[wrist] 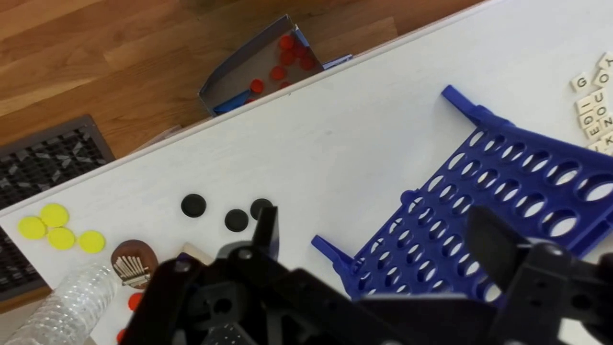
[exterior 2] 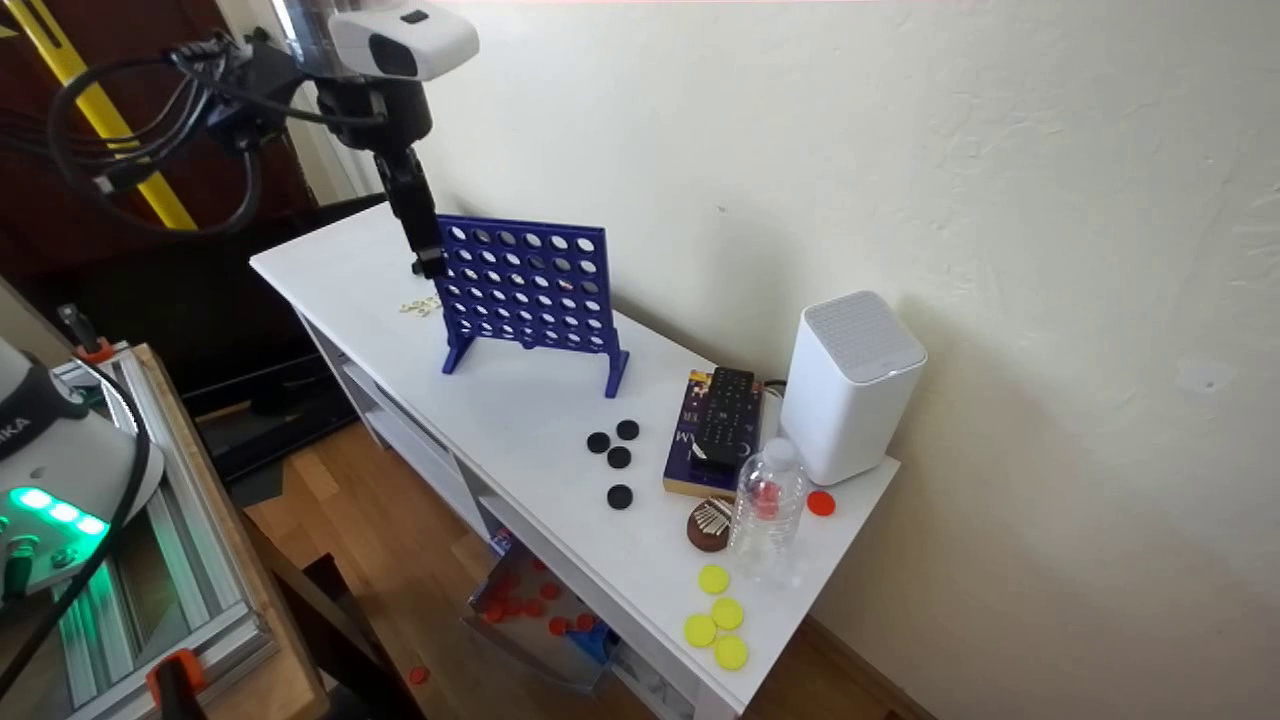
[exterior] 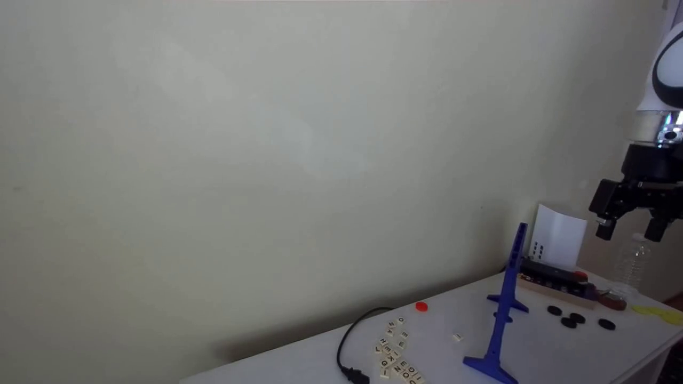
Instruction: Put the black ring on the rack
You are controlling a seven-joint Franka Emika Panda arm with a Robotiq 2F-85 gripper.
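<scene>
The rack is a blue upright grid with round holes and feet at its ends, standing on the white table in an exterior view (exterior 2: 527, 282). It shows edge-on as a slim post in an exterior view (exterior: 507, 290), and from above in the wrist view (wrist: 483, 196). Several black rings, seen as flat discs, lie on the table beside it; a separate one shows in all views (exterior: 606, 324) (exterior 2: 619, 497) (wrist: 193, 205). My gripper (exterior: 630, 233) is open and empty, high above the table; it also shows in an exterior view (exterior 2: 428, 262) and the wrist view (wrist: 376, 232).
A clear bottle (exterior 2: 768, 500), a brown round thumb piano (exterior 2: 709, 527), a book with a black remote (exterior 2: 728, 420), and a white box (exterior 2: 850, 390) stand beyond the rings. Yellow discs (exterior 2: 727, 613) lie near the end. Letter tiles (exterior: 395, 357) and a black cable (exterior: 341, 346) lie past the rack.
</scene>
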